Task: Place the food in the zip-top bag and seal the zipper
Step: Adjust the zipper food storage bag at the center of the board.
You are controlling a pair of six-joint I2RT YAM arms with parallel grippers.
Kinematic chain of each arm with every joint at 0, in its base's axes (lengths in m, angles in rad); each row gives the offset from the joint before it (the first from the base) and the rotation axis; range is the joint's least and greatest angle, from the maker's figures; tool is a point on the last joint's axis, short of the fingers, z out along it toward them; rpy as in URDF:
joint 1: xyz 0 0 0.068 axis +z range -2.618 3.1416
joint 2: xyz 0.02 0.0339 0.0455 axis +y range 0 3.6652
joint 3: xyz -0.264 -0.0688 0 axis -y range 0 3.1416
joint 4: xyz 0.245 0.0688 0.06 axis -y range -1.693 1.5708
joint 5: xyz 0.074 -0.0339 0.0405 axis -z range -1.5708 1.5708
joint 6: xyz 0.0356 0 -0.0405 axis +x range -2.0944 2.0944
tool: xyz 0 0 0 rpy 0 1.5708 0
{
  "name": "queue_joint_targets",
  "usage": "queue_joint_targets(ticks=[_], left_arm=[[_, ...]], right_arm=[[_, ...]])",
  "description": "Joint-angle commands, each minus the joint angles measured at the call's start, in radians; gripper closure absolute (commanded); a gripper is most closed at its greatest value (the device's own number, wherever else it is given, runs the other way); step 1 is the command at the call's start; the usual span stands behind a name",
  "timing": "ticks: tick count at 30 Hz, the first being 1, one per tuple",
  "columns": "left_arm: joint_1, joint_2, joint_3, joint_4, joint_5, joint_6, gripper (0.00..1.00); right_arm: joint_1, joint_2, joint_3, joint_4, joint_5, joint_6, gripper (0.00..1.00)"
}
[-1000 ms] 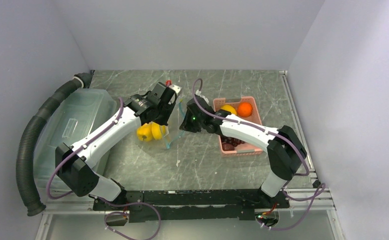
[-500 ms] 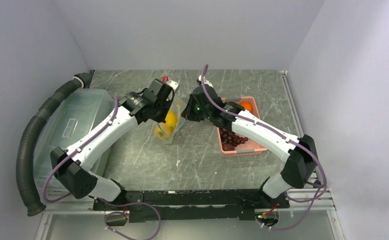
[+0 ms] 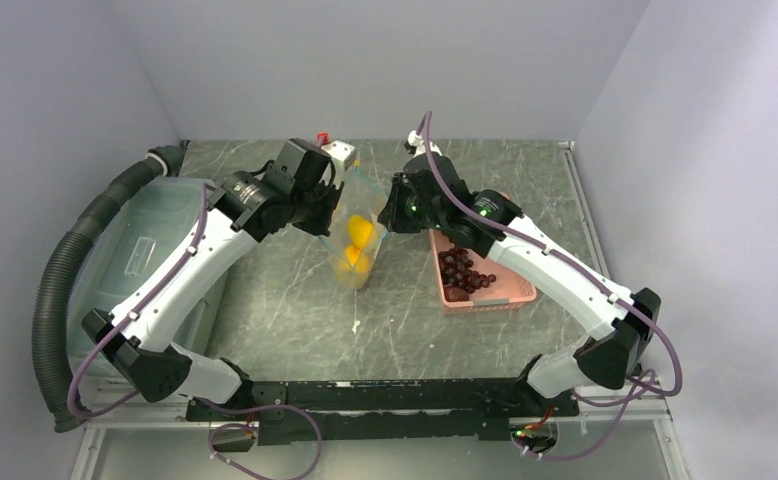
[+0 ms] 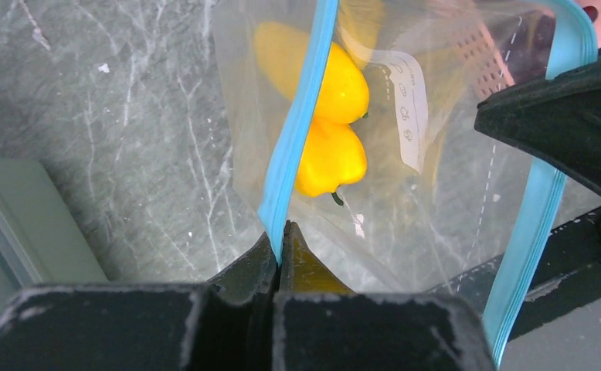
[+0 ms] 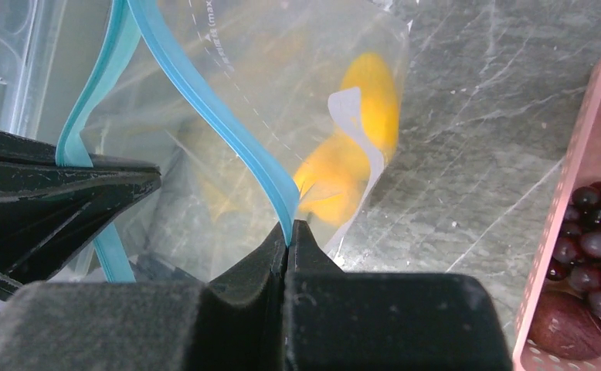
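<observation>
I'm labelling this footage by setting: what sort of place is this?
Likely a lab robot cell, not a kitchen: plain white walls box in the table, a rail at its near edge carries the left arm and right arm, and a corrugated hose runs down the left side.

**Both arms extended, both grippers closed**

Left arm [image 3: 185,265] reaches forward and inward, with the wrist angled toward centre. Left gripper [image 4: 282,229]: jaws pressed together, pinching the zipper [image 4: 301,131]. Right arm [image 3: 555,275] stretches forward-left, its elbow out at the far right. Right gripper [image 5: 290,229]: jaws likewise together, on the strip's other lip. The grippers face each other, near but not touching.
</observation>
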Motion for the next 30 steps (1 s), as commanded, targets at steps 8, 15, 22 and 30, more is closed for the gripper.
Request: queue_joint_targets(ticks=[8, 15, 22, 30], left_arm=[[-0.004, 0.04, -0.21, 0.127, 0.067, -0.085, 1.0], [-0.004, 0.09, -0.319, 0.185, 0.038, -0.133, 1.0], [-0.003, 0.043, -0.16, 0.13, -0.009, -0.098, 1.0], [-0.003, 0.005, 0.002, 0.034, -0.127, -0.018, 0.99]], right_arm=[[-0.005, 0.069, -0.173, 0.085, -0.019, 0.015, 1.0], [-0.006, 0.124, -0.205, 0.097, -0.014, 0.02, 1.0], [-0.006, 0.037, -0.111, 0.045, 0.047, -0.007, 1.0], [-0.005, -0.041, -0.08, 0.053, 0.045, 0.0, 1.0]])
